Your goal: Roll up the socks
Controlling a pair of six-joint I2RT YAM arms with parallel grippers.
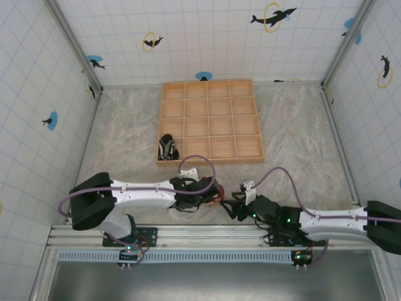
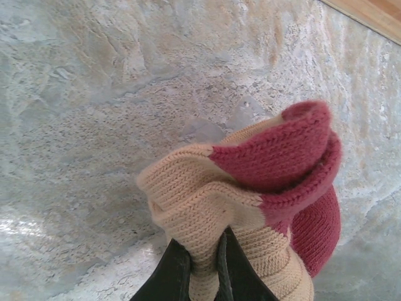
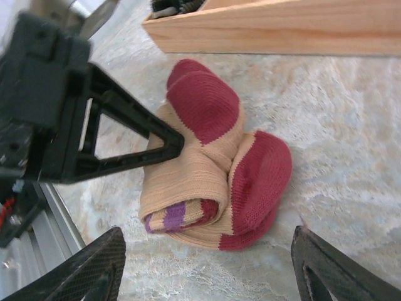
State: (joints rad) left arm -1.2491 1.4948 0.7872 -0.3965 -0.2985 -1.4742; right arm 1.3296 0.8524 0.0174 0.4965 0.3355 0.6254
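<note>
A tan sock (image 3: 207,169) with dark red toe and heel lies rolled in a bundle on the table, its purple-and-red striped cuff tucked in at the roll's end. My left gripper (image 2: 210,251) is shut on a fold of its tan fabric (image 2: 200,207); one of its black fingers (image 3: 125,144) reaches in from the left. My right gripper (image 3: 210,263) stands open just to the right of the bundle, a finger on either side, touching nothing. Both grippers meet near the table's front edge, left gripper (image 1: 212,191) and right gripper (image 1: 233,204). The black-and-white striped sock (image 1: 166,148) lies in the tray's near-left corner cell.
A wooden tray (image 1: 213,119) divided into several square cells sits at the table's middle back; its near wall (image 3: 282,31) runs just beyond the bundle. Tiled walls close in the left, right and back. A metal rail (image 1: 207,235) borders the front edge.
</note>
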